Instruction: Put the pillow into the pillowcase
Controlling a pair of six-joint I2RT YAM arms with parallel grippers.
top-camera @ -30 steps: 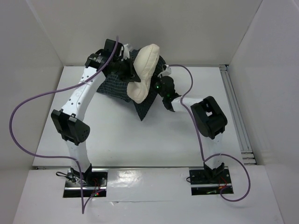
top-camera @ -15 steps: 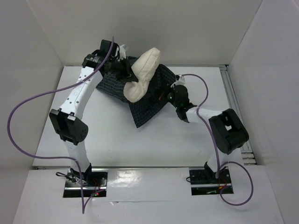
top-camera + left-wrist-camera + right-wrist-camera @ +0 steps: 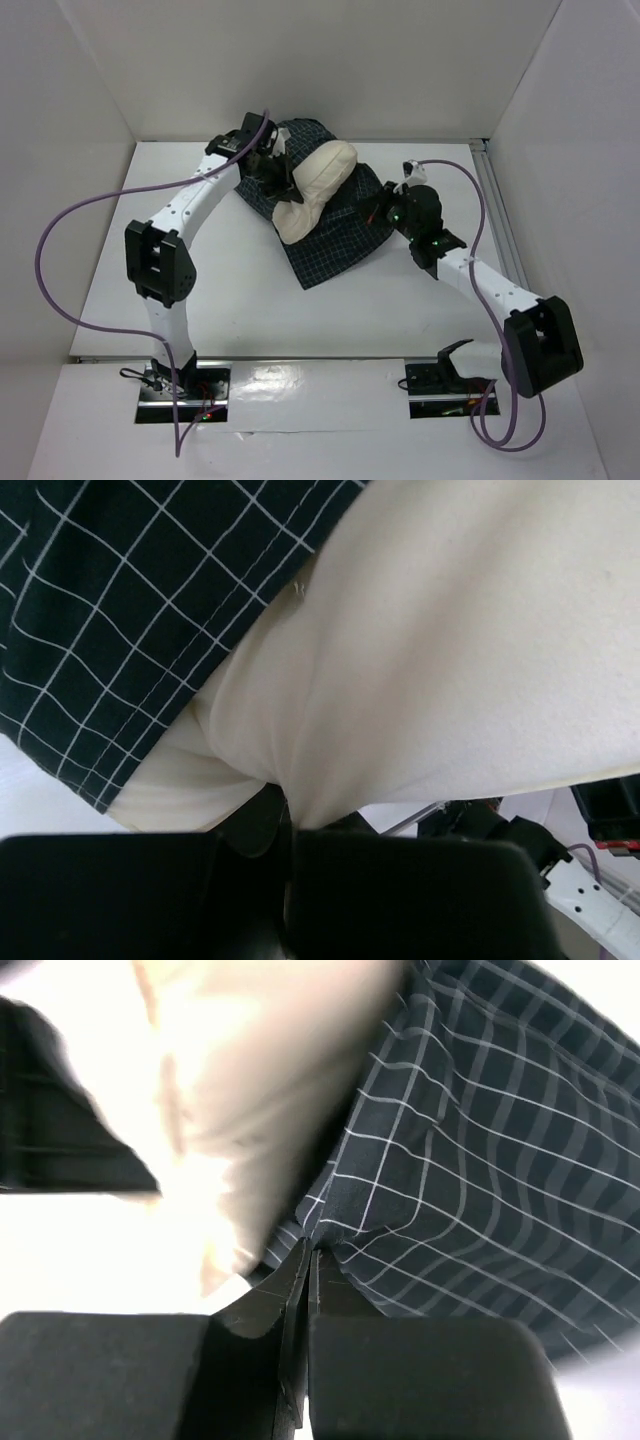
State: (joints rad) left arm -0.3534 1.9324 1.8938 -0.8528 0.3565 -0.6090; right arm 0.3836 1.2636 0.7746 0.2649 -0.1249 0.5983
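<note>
Now lowered, the pillow [image 3: 318, 178], pinched by the left hand [image 3: 281, 176], is held up at the pillowcase [image 3: 340, 245]; right hand [image 3: 384, 208] clamps its hem, insertion pending.

A white table [image 3: 250, 300] is seen from above, with white walls on three sides. A pillowcase [image 3: 345, 235], dark navy-green with a thin white grid, is held up, rumpled, over the far half of the table. One corner points toward the near edge. A cream pillow [image 3: 315, 180] is held up by the left gripper. A metal rail [image 3: 505, 240] runs along the table's right edge.
</note>
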